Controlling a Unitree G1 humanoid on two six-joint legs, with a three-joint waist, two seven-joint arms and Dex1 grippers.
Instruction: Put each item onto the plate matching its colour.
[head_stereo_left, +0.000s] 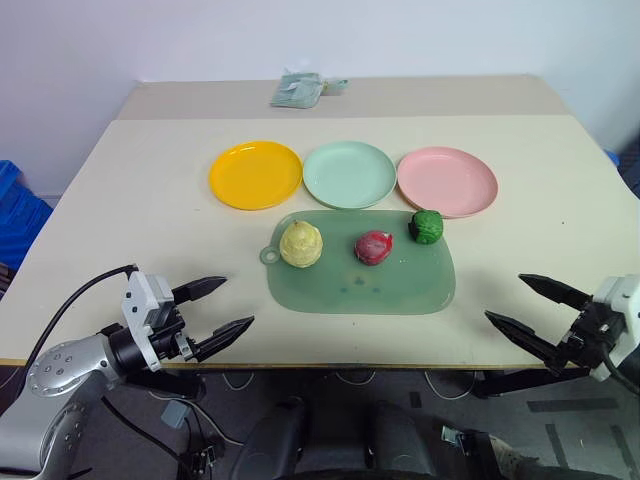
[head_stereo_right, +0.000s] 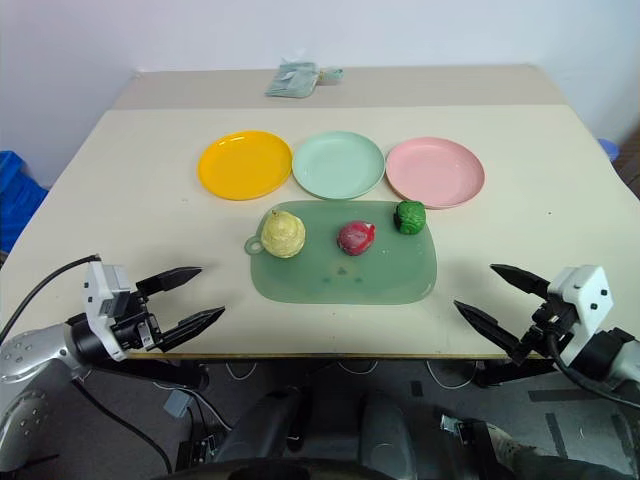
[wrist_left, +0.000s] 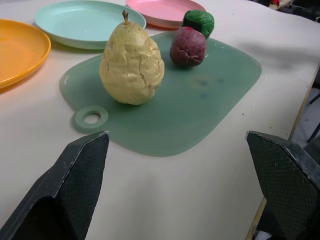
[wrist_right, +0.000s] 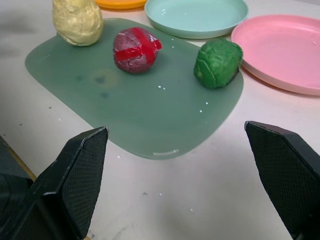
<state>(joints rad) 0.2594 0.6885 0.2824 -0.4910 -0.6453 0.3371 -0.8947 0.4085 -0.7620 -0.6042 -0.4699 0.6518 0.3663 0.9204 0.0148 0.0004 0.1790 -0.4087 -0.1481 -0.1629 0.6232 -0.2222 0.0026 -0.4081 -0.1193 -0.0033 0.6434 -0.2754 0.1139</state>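
Three toy fruits lie on the translucent green mat (head_stereo_left: 390, 290): a pale yellow pear (head_stereo_left: 301, 244) at its left, a red-magenta roundish one (head_stereo_left: 373, 247) in the middle, a dark green bumpy one (head_stereo_left: 427, 226) at its far right corner. Behind the mat stand a yellow-orange plate (head_stereo_left: 255, 175), a mint green plate (head_stereo_left: 349, 174) and a pink plate (head_stereo_left: 447, 181). My left gripper (head_stereo_left: 232, 308) hovers open at the table's near left edge, nothing between its fingers. Open too, my right gripper (head_stereo_left: 521, 306) hangs at the near right edge, empty.
A folded greenish cloth (head_stereo_left: 297, 90) lies at the table's far edge. A blue object (head_stereo_left: 15, 210) stands beside the table on the left. Bare tabletop surrounds the mat and plates.
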